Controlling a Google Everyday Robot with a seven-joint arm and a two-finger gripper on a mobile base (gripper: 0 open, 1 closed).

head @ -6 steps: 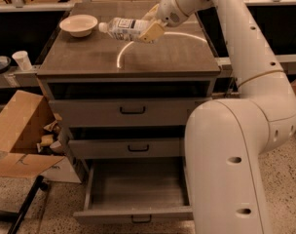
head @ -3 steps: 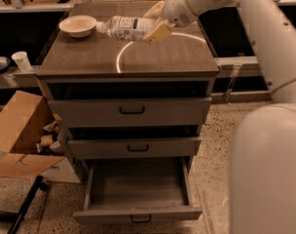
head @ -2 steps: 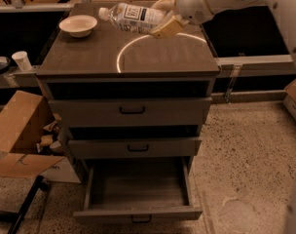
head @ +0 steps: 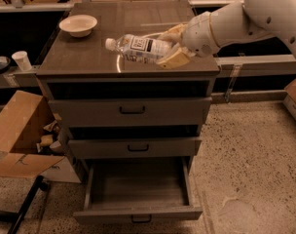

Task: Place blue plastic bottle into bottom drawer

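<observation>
The blue plastic bottle (head: 138, 48), clear and ribbed with a white cap and a white label, is held on its side above the cabinet top (head: 89, 57), cap pointing left. My gripper (head: 170, 45) is shut on the bottle's base end, with tan fingers (head: 174, 57) on either side of it. The arm reaches in from the upper right. The bottom drawer (head: 138, 194) is pulled open below, with a grey wood-grain interior and a small dark bar handle. It holds nothing.
A cream bowl (head: 78, 25) sits at the back left of the cabinet top. The two upper drawers (head: 132, 112) are shut. An open cardboard box (head: 21, 135) lies on the floor at left. A small white cup (head: 22, 60) stands on a low shelf at far left.
The gripper has lifted the bottle off the cabinet top and carried it forward toward the front edge. The camera view has not shifted.
</observation>
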